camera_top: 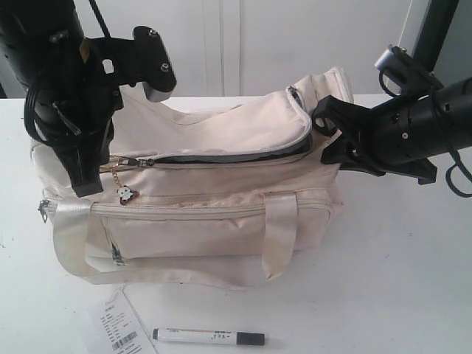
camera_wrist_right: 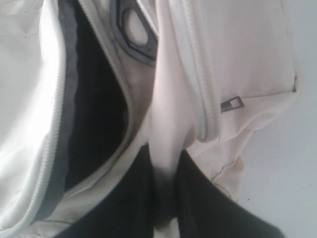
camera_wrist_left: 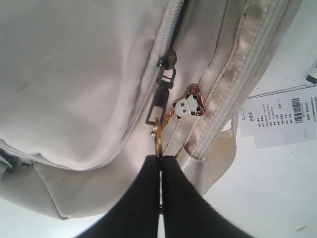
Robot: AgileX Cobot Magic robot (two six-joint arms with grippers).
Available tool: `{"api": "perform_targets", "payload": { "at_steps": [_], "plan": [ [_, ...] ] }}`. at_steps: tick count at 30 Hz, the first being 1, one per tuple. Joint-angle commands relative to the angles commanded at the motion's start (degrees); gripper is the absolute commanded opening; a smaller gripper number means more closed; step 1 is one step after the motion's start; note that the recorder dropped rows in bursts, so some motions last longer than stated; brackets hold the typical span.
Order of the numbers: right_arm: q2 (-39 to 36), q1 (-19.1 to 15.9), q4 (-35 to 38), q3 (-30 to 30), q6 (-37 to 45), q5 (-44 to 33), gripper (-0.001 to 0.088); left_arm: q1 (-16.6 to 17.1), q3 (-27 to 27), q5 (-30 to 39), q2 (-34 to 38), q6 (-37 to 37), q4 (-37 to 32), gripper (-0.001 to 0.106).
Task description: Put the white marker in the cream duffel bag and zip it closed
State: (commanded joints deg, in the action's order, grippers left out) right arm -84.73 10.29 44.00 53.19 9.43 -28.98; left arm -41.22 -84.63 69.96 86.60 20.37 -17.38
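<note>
L claw (camera_wrist_left: 160,157) pinches zip ring (camera_wrist_left: 157,137), R claw (camera_wrist_right: 163,154) nips cream duffel bag (camera_top: 221,125); white marker (camera_top: 209,338) outside, 6 o'clock: zipping strands it.

The duffel bag (camera_top: 221,221) is cream, marker (camera_top: 206,337) white, panda charm (camera_wrist_left: 188,105) black-and-white.

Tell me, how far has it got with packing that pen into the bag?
Done: the top zipper of the cream duffel bag gapes open. In hand: the left gripper pinches the zipper's gold ring, and the right gripper clamps a fold at the bag's end. Left: the white marker lies on the table outside the bag; it must go in, then zipping.
</note>
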Motion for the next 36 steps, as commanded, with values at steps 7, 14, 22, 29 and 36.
{"api": "perform_targets", "payload": {
  "at_steps": [7, 14, 22, 29, 36],
  "plan": [
    [0.0, 0.0, 0.0, 0.0, 0.0, 0.0, 0.0000, 0.0, 0.0, 0.0, 0.0, -1.4, 0.2, 0.000],
    [0.0, 0.0, 0.0, 0.0, 0.0, 1.2, 0.0000, 0.0, 0.0, 0.0, 0.0, -8.6, 0.3, 0.000],
    [0.0, 0.0, -0.2, 0.0, 1.1, 0.4, 0.0068, 0.0, 0.0, 0.0, 0.0, -10.5, 0.4, 0.000],
    [0.7, 0.0, -0.5, 0.2, 1.0, -1.9, 0.0589, 0.0, 0.0, 0.0, 0.0, -10.3, 0.4, 0.000],
    [8.4, -0.1, -13.7, 5.9, 2.4, -15.8, 0.0608, 0.0, 0.0, 0.0, 0.0, -9.8, 0.4, 0.000]
  ]
}}
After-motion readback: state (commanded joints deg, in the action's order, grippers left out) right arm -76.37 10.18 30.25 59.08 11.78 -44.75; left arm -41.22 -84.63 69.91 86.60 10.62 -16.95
